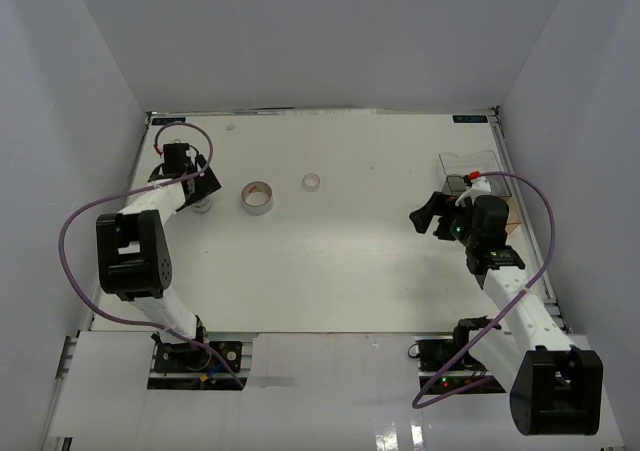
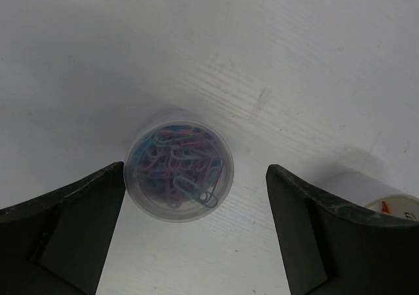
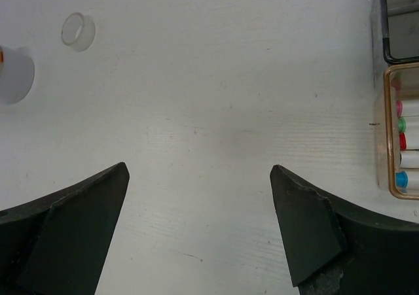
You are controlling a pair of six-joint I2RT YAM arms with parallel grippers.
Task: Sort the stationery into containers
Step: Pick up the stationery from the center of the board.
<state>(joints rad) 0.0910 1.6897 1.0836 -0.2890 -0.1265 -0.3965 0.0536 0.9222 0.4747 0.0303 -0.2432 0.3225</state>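
between left fingers (image 2: 65, 229), clear tub (image 2: 179, 172)

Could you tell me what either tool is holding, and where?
Nothing: the left tool is open over the paper-clip tub, untouched; the right tool is open too.

in the top view the right arm (image 1: 505, 281) covers part of the organiser (image 1: 470, 161), and what lies in it is too small to tell. the clear tub (image 1: 203, 208) is mostly hidden beneath the left gripper (image 1: 200, 196). in the right wrist view the right edge cuts the organiser, so the markers (image 3: 401, 141) show only their capped ends, and the left edge cuts the tape roll (image 3: 14, 72). in the left wrist view the roll sits partly behind the left gripper.
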